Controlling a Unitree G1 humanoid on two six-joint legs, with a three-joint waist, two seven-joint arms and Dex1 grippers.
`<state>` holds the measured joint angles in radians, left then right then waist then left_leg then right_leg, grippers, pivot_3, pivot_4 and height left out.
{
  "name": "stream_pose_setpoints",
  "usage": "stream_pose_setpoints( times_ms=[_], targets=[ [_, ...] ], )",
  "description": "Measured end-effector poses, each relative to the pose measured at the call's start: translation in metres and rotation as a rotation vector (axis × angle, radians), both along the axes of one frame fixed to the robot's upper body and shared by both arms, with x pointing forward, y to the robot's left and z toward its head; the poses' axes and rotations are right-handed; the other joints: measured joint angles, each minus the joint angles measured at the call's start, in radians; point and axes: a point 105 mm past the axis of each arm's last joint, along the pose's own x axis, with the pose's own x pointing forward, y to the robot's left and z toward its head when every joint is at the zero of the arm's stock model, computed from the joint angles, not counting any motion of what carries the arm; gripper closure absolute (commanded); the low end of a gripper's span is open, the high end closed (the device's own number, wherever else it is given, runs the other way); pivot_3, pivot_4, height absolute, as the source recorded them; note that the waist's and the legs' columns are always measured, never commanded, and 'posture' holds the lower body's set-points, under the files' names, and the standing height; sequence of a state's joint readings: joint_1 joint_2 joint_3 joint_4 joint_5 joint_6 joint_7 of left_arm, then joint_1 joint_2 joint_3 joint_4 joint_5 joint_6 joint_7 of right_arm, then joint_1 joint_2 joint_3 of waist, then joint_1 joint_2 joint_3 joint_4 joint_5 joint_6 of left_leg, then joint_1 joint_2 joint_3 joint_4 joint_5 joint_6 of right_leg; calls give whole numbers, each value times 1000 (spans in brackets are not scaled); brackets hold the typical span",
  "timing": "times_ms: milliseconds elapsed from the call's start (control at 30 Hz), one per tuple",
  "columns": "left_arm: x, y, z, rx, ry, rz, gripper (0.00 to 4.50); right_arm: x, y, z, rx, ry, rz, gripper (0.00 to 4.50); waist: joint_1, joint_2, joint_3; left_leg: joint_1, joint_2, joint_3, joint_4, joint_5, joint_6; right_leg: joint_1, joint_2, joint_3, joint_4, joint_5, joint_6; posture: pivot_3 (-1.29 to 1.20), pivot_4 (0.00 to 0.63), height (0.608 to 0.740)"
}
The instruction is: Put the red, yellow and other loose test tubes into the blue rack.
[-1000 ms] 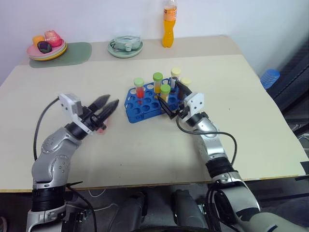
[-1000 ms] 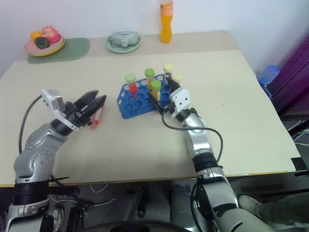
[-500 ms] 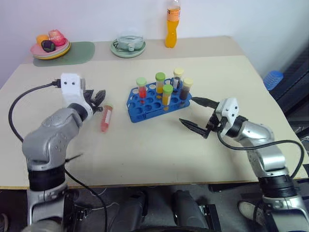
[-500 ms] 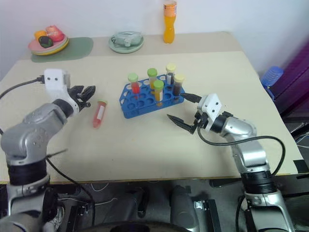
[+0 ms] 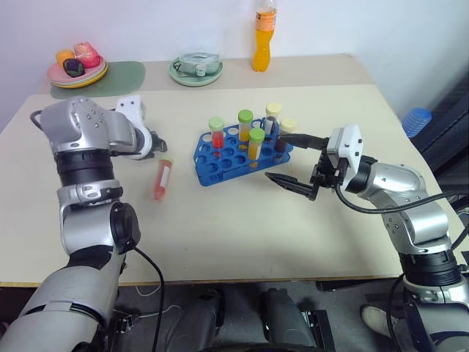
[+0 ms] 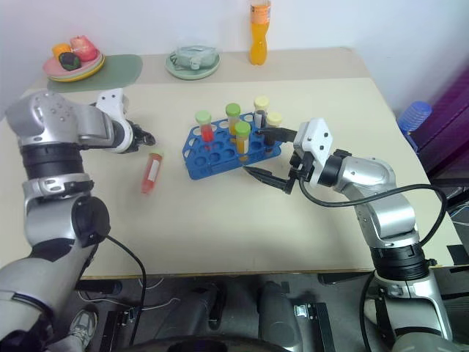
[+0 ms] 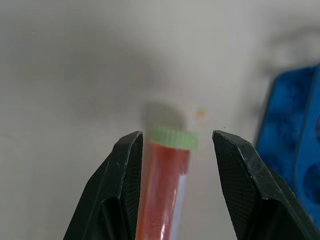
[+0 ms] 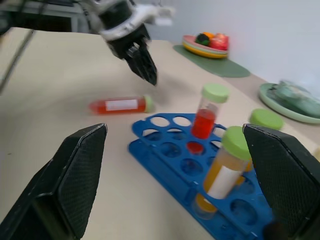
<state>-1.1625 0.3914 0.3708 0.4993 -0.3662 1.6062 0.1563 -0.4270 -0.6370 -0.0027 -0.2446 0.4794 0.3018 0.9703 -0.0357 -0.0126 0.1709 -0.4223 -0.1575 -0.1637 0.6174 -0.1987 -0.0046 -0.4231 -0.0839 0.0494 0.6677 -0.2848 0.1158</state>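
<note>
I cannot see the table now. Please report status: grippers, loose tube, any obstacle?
Left gripper open, straddling the lying red tube, no grip seen. Right gripper open, empty, beside blue rack. Five tubes racked. Nothing in the way.

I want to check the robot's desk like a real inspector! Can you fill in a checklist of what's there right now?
Surface: beige table, bare wood around the rack.
Job's things: blue rack holds five capped tubes standing upright; one red tube lies flat on the table to the rack's left, not racked yet.
Clutter: orange drink bottle, pale green dish, and a plate of toy food on a green mat, all along the far edge.
Grippers: left gripper open, fingers on either side of the red tube's capped end; right gripper open wide, empty, beside the rack.
Cables: black cable runs along the right arm.
Surroundings: white wall; blue object off the table's right.
</note>
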Motion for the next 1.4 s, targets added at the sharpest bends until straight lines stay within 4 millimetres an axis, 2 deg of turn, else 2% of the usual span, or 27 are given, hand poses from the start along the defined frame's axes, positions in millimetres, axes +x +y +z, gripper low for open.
stream_pose_setpoints(
  times_ms=[267,567,700,733,1100,1200,1267,1333,1400],
  targets=[
    [-3,-2,-24,38,128,21,2250,-16,-8,-10,-56,82,52,50,-1,0,0,-3,0,0,3,0,0,-1,0,0,1,0,1,0,150,740],
    [-6,-1,-37,88,188,35,2250,-18,-9,-13,-77,106,49,50,-1,0,0,-3,0,0,5,0,0,-1,0,0,1,1,2,0,150,740],
    [-3,0,-41,125,188,46,3489,-17,-9,-13,-69,103,42,0,1,0,0,-3,0,0,6,0,0,-1,0,0,1,1,2,0,150,740],
    [-2,1,-41,130,188,47,3684,-17,-8,-12,-65,102,39,0,1,0,0,-3,0,0,6,0,0,-1,0,0,2,1,2,0,150,740],
    [-6,10,-43,117,170,58,3685,-18,-6,-12,-54,99,31,0,-9,0,0,-3,0,1,9,-2,4,-1,0,1,6,1,2,0,150,740],
    [-14,18,-42,61,60,7,3685,-19,-6,-16,-49,111,24,0,-13,0,0,-3,1,3,9,-3,2,-4,0,1,8,1,2,0,150,740],
    [-22,23,-35,11,-165,-81,3685,-20,-9,-20,-47,124,10,0,-15,0,-1,-3,3,6,10,-3,-1,-5,0,2,9,1,1,0,150,740],
    [-38,6,-15,-224,-424,-266,3685,-20,-12,-24,-42,137,-8,0,-5,0,0,-4,4,7,11,-3,-1,-5,1,1,8,1,0,0,150,740],
    [-51,-3,7,-296,-579,-386,3685,-20,-14,-26,-37,146,-21,0,10,-1,0,-4,5,6,12,-4,1,-3,1,0,6,3,-1,0,150,740]
  ],
)
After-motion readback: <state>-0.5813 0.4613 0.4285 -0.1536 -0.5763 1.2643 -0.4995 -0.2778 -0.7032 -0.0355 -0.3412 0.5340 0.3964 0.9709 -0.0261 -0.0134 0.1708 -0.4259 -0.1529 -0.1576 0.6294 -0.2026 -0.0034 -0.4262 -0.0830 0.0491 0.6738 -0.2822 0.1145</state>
